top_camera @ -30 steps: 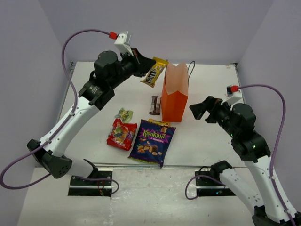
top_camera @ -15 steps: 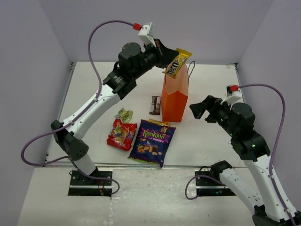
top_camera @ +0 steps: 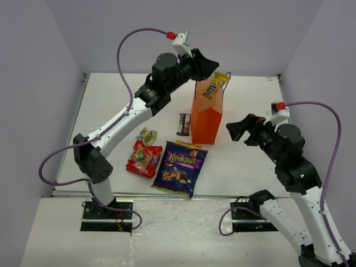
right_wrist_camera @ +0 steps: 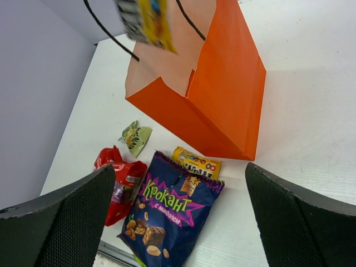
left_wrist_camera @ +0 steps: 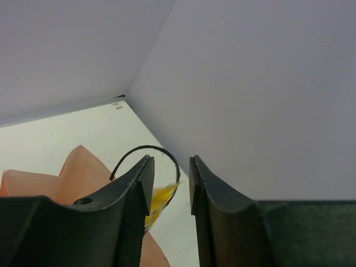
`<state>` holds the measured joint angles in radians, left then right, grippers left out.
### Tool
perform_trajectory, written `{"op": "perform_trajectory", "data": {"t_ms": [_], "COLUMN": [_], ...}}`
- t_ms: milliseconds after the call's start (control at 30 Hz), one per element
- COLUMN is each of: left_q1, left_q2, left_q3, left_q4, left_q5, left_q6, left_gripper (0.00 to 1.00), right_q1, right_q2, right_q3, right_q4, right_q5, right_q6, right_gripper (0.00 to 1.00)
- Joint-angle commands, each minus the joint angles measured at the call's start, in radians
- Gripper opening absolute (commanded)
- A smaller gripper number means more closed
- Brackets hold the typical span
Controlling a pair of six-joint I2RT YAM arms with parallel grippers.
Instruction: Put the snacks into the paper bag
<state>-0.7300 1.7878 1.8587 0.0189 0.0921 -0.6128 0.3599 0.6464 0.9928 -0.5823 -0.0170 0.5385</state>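
You are looking at a white bench (top_camera: 111, 105) closed in on three sides by plain pale lavender walls (top_camera: 167, 28), evenly lit, shadows soft and faint.

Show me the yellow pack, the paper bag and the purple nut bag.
yellow pack (top_camera: 215, 85), top external view, its middle.
paper bag (top_camera: 207, 121), top external view, orange front wall.
purple nut bag (top_camera: 180, 168), top external view, centre of its face.

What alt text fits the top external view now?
Left end effector open above the paper bag, yellow pack below it at the bag's mouth. Red bag, purple nut bag, green wrapper, brown bar lie on the table.
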Motion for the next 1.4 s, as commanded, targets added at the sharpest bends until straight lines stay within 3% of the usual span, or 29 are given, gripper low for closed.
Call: {"op": "perform_trajectory", "data": {"t_ms": [0,167,367,433,567,733,833,1000,1233,1367], "left_q1": [-0.006,-0.006,-0.005,-0.005,0.003,0.018,0.101,0.277,0.378,0.463], "left_q2": [-0.028,-0.068,-0.241,-0.295,-0.434,-0.534,-0.605,-0.778,-0.915,-0.946], "left_q3": [0.016,-0.003,-0.099,-0.157,-0.257,-0.384,-0.53,-0.876,-1.119,-1.237], "left_q4": [0.079,0.078,0.003,-0.074,-0.262,-0.508,-0.606,-0.554,-0.544,-0.47], "left_q5": [-0.012,-0.003,0.003,-0.032,-0.112,-0.235,-0.203,-0.038,-0.031,0.069], "left_q6": [-0.001,0.039,0.134,0.168,0.196,0.183,0.138,0.076,0.013,-0.004], "left_gripper": [0.38,0.41,0.59,0.63,0.85,1.0,1.0,1.0,1.0,1.0], "right_q1": [0.002,0.002,0.002,0.002,0.002,0.002,0.002,0.002,0.004,0.002], "right_q2": [-0.005,-0.005,-0.011,-0.016,-0.021,-0.014,-0.014,-0.01,-0.002,0.001], "right_q3": [0.024,0.027,0.026,0.026,0.026,0.021,0.017,0.01,0.004,-0.002], "right_q4": [-0.005,-0.007,-0.017,-0.019,-0.024,-0.028,-0.028,-0.027,-0.013,-0.005], "right_q5": [0.015,0.015,0.015,0.015,0.014,-0.015,-0.029,-0.049,-0.083,-0.1], "right_q6": [-0.003,-0.003,-0.008,-0.012,-0.021,-0.032,-0.035,-0.032,-0.022,-0.015], "right_gripper": [0.99,0.99,0.99,0.99,0.99,0.99,0.99,0.99,0.99,0.99]}}
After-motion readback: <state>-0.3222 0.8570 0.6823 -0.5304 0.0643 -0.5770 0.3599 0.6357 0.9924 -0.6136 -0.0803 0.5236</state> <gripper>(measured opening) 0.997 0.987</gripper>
